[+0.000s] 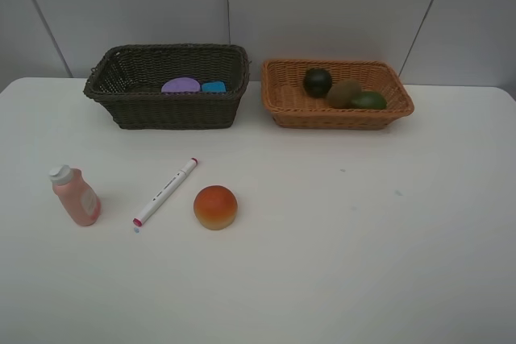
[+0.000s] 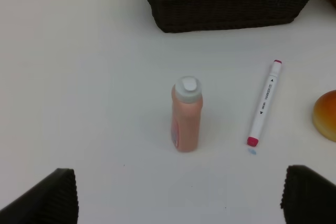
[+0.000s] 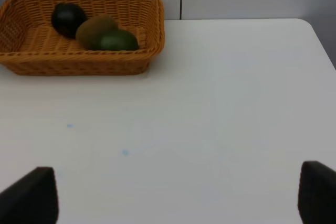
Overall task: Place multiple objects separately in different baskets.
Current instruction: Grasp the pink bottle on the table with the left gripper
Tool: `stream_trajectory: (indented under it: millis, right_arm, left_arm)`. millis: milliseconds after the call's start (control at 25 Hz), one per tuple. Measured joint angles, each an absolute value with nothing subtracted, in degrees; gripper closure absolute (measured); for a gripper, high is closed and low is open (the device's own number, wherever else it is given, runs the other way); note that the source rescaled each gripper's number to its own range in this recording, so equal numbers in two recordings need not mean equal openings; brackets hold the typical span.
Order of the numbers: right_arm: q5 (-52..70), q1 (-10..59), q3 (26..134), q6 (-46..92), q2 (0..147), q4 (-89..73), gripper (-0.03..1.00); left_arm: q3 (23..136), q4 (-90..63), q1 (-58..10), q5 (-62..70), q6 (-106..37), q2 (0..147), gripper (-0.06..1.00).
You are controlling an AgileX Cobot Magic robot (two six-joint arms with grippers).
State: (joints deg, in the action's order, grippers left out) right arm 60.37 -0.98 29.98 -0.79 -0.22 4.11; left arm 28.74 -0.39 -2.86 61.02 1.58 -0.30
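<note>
Pink bottle (image 2: 186, 114) upright ahead of L tool (image 2: 181, 196), jaws wide, marker (image 2: 264, 103) nearby

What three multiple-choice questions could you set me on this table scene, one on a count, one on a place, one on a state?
1. How many fruits lie in the light orange basket?
A. one
B. three
C. five

2. Where is the white marker?
A. in the light orange basket
B. on the table, between the pink bottle and the orange-red fruit
C. leaning on the pink bottle

3. How is the pink bottle placed?
A. on its side
B. upside down
C. upright, cap on

Answers:
1 B: the mangosteen, kiwi and lime sit inside it.
2 B: it lies flat on the table between them, touching neither.
3 C: it stands with its white cap on top.
</note>
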Motion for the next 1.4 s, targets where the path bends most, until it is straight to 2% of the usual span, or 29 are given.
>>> stream_trajectory:
  millis: [1400]
  right_arm:
    - [60.48, -0.98, 29.8, -0.63, -0.22, 3.99, -0.03]
  left_arm:
    - [28.74, -0.39, -2.86, 61.02, 1.58, -0.3, -0.06]
